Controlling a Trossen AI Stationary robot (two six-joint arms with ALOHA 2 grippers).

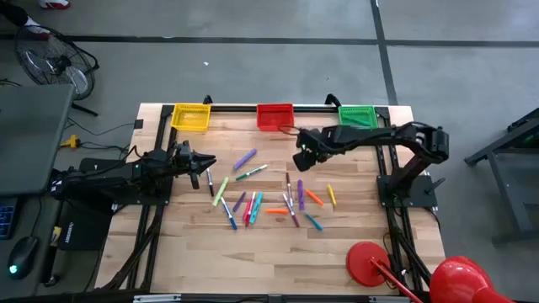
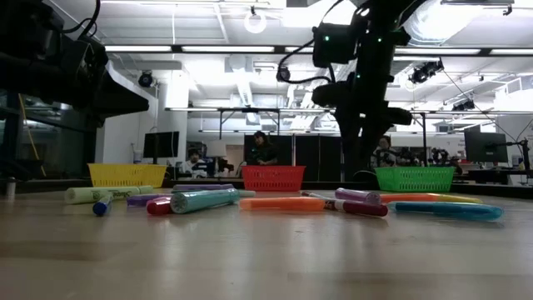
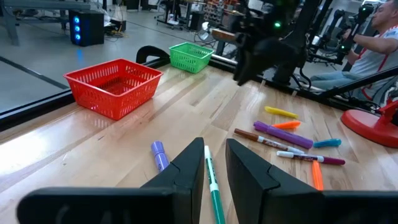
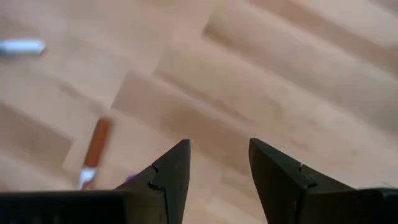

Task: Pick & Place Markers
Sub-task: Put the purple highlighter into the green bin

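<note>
Your markers (image 1: pixel 269 200) lie scattered flat across the middle of the table (image 1: pixel 185 252), none yet in a basket as far as the high view shows. The yellow basket (image 1: pixel 191 116), red basket (image 1: pixel 274 115) and green basket (image 1: pixel 357 115) line the far edge at 12 o'clock.

Right gripper (image 1: pixel 301 157) hangs above the table, right of centre, fingers parted with a moderate gap and nothing between them. Its wrist view shows bare wood under the fingers and a brown marker (image 4: pixel 94 150) off to one side, not between them. In the high view the nearest sticks sit at about 6 o'clock from that gripper: the brown one (image 1: pixel 288 183) and a purple one (image 1: pixel 301 194), both with long axes running roughly 12 to 6.

Left gripper (image 1: pixel 205 162) sits at the table's left side, pointing toward 3 o'clock, fingers narrowly apart and empty. A green marker (image 3: pixel 213 185) shows through its gap, lying ahead on the wood, with a purple marker (image 3: pixel 159 155) beside it; the fingers are well above its level. In the high view that green stick (image 1: pixel 251 173) lies at about 4 o'clock from it.

Your right arm looks nearer the dense cluster. The move likely turns on dropping toward 6 o'clock and closing across the brown marker's long axis.
</note>
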